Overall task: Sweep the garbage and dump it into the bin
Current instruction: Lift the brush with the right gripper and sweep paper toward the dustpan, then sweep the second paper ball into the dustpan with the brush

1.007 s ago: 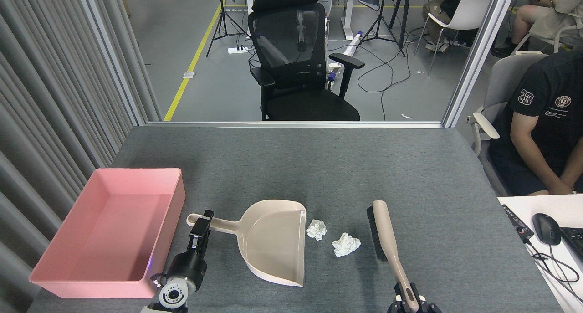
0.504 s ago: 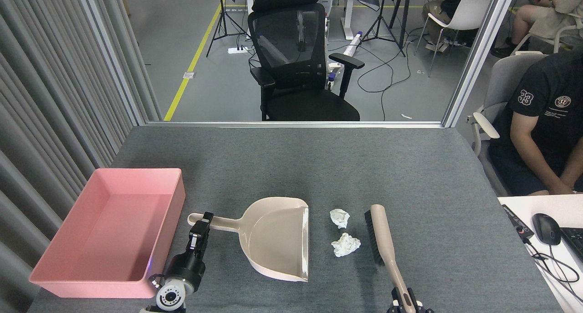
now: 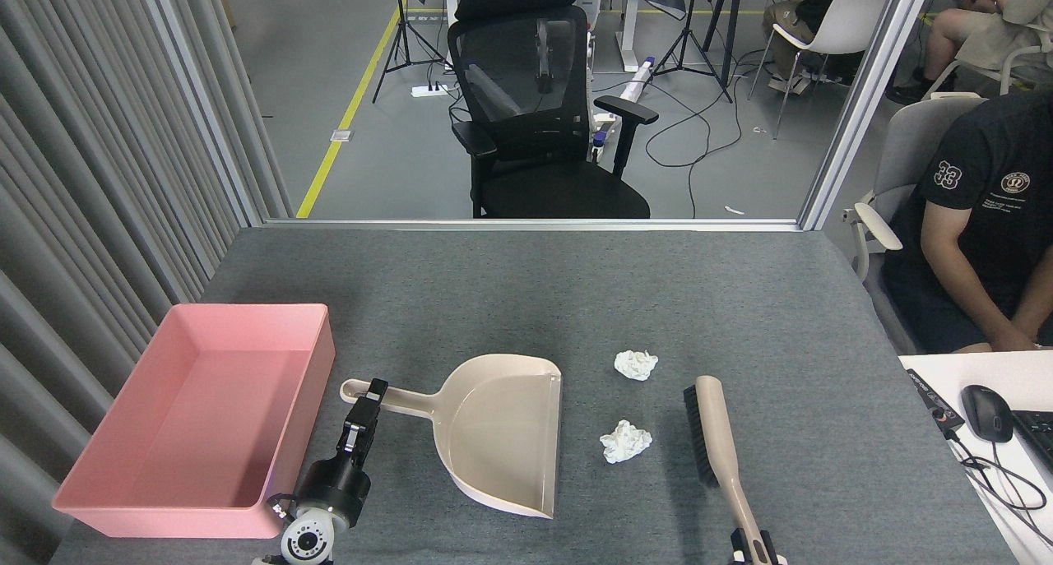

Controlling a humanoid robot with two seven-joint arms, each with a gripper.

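The left gripper (image 3: 369,394) pinches the dustpan (image 3: 502,429) handle. The right gripper (image 3: 755,546) grips the brush (image 3: 714,435). Both wads (image 3: 636,364) (image 3: 625,442) lie between.

On the grey counter (image 3: 526,294), 2 tissue wads (image 3: 636,364) lie between the beige dustpan (image 3: 503,429) and the brush (image 3: 714,433); the pink bin (image 3: 197,417) sits left, the left gripper (image 3: 368,396) clasping the dustpan's handle.

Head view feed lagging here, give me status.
Left gripper on dustpan handle. Right gripper holds brush. Both wads unswept. Bin empty.
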